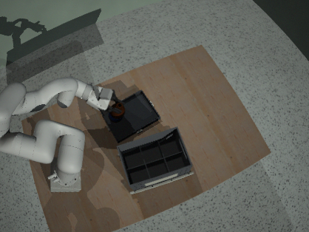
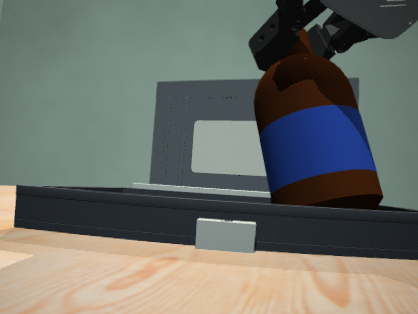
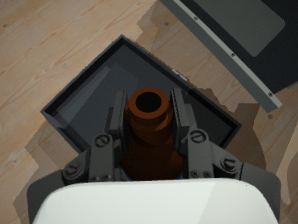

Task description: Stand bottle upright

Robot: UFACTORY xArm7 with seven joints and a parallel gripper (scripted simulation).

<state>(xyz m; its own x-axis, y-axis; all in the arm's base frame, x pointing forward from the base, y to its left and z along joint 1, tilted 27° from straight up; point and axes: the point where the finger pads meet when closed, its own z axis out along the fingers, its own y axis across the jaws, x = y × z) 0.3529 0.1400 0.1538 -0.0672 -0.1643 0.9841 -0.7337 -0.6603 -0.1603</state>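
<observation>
The brown bottle (image 1: 119,108) (image 2: 316,135) (image 3: 149,117) with a blue label is nearly upright, leaning slightly. Its base is down inside the dark tray (image 1: 142,112) (image 2: 125,212) (image 3: 75,112), near the tray's left end in the overhead view. I cannot tell whether the base rests flat on the tray floor. My gripper (image 1: 112,104) (image 2: 300,37) (image 3: 149,103) is shut on the bottle's neck, one finger on each side, with the open mouth showing between them in the wrist view.
A grey crate (image 1: 182,145) (image 2: 172,135) (image 3: 237,53) with several compartments stands just beside the tray on the wooden table top (image 1: 207,111). The arm's base (image 1: 66,181) stands at the table's left.
</observation>
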